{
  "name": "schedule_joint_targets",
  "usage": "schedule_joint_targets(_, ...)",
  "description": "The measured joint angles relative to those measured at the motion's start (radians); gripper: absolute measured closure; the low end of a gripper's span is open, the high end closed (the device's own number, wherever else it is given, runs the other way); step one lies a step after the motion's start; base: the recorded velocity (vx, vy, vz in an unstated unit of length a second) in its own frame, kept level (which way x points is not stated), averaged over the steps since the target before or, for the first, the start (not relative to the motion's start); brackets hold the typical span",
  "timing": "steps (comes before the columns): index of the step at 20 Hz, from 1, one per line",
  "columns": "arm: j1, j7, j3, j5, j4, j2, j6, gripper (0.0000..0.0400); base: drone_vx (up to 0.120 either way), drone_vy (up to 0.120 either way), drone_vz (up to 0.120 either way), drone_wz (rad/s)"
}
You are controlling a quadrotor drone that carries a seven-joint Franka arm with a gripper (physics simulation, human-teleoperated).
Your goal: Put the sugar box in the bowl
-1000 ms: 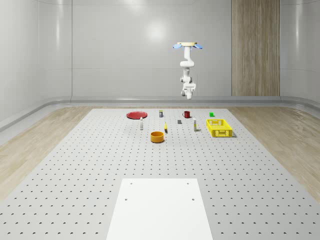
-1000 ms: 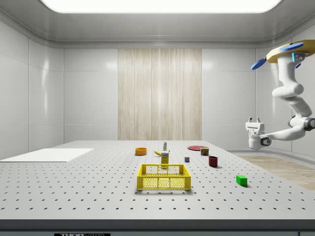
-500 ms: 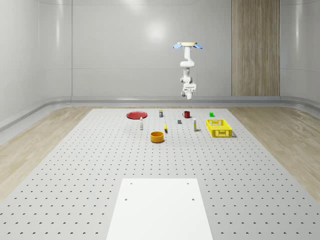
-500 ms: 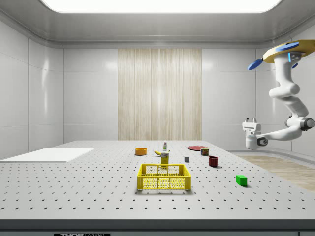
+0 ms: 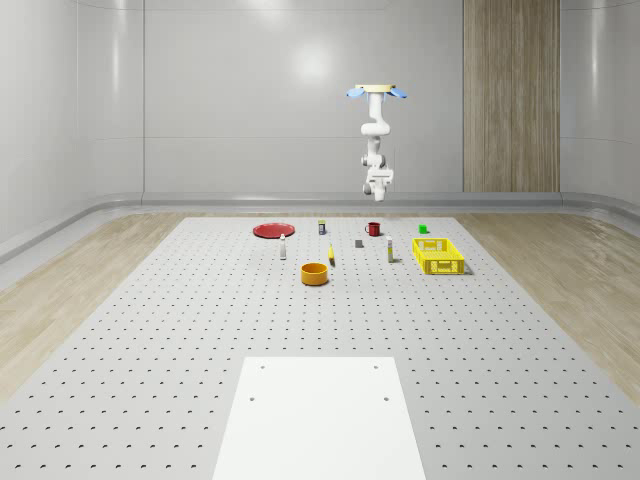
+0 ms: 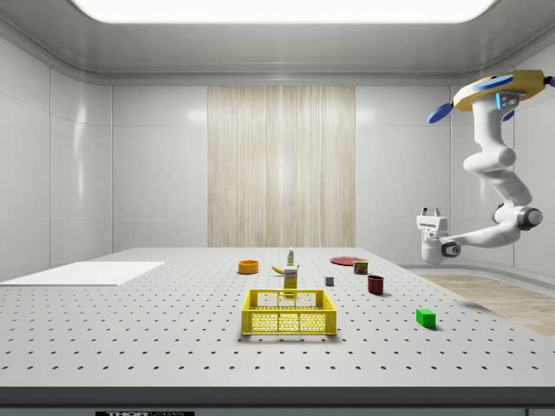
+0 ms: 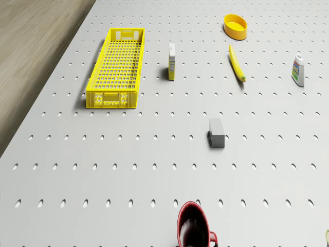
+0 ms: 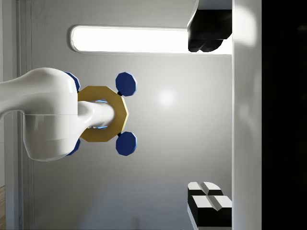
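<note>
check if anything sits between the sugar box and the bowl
Nothing visible stands squarely between the sugar box and the bowl. The banana lies flat on the table just beside that line.

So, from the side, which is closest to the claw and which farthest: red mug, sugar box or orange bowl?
The drone hovers high at the side view's right, claw below it.
1. Red mug, at the table's end nearest the claw.
2. Sugar box, mid-table, behind the yellow crate.
3. Orange bowl, farther to the side view's left.
</note>
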Motion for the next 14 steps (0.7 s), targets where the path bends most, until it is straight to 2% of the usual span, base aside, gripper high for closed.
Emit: schedule_joint_targets(14, -0.018, 0.011, 0.058, -0.082, -0.010, -0.008, 0.011, 0.0000, 0.120, 0.000, 0.000, 0.000)
